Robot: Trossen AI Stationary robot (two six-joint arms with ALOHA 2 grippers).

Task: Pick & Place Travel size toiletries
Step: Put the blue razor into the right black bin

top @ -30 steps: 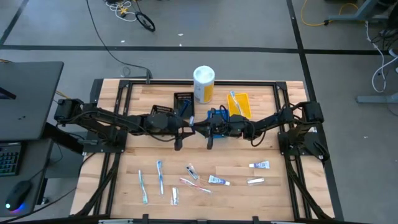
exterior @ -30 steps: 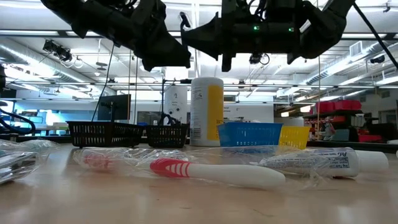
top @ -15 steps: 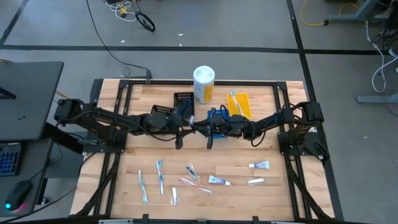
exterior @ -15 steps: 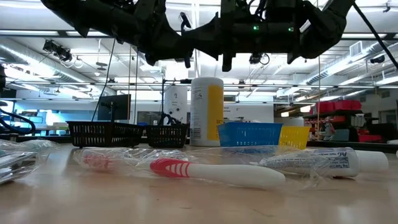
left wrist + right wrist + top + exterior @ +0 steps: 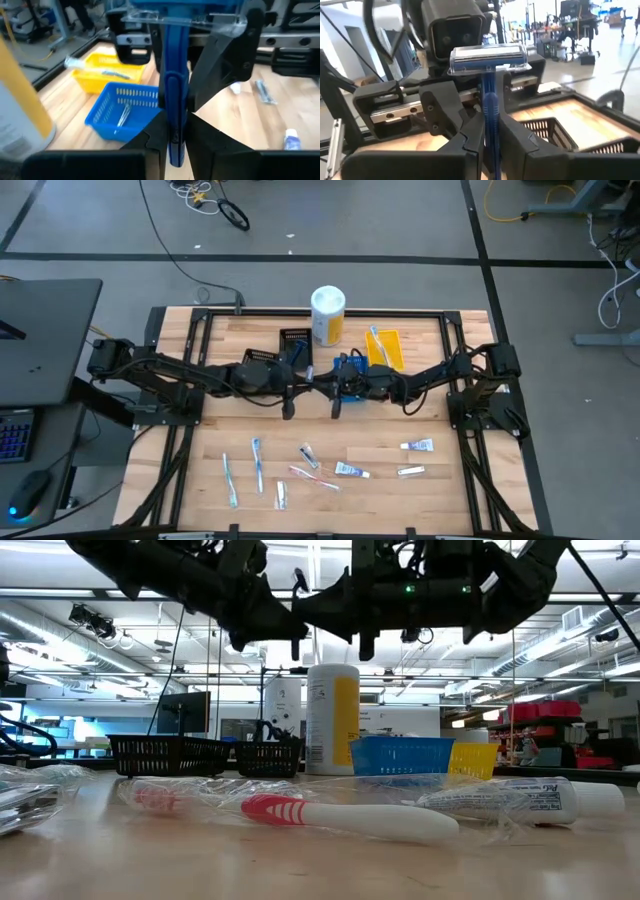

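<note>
A dark blue razor (image 5: pixel 172 90) with a clear cap over its head (image 5: pixel 487 57) stands roughly upright above the middle of the table. My left gripper (image 5: pixel 303 381) and my right gripper (image 5: pixel 320 383) meet there nose to nose, both shut on its handle. Several other travel size toiletries lie flat on the near half of the table. Among them are light-blue toothbrushes (image 5: pixel 258 463), a pink toothbrush (image 5: pixel 315 477) and white tubes (image 5: pixel 417 445). The low view shows the pink toothbrush (image 5: pixel 340 816) and a tube (image 5: pixel 520 800) in clear wrappers. My left gripper pinches the razor's handle (image 5: pixel 173 142) between its two fingers, well below the head. It comes nearly level from the table's left, fingers across the handle. The razor is lifted clear, head up. My right gripper pinches the same handle (image 5: pixel 491 131) between its two fingers, below the capped head. It comes level from the table's right, fingers across the handle.
On the far half stand a white-and-yellow canister (image 5: pixel 328 315), a black basket (image 5: pixel 294 340), a blue basket (image 5: pixel 125 110) under my right arm and a yellow tray (image 5: pixel 385 348) holding items. Black frame rails run along the table's edges.
My left gripper has shut its fingers on the razor's handle while my right gripper kept its hold. Neither arm has travelled, and the razor has stayed where it was.
</note>
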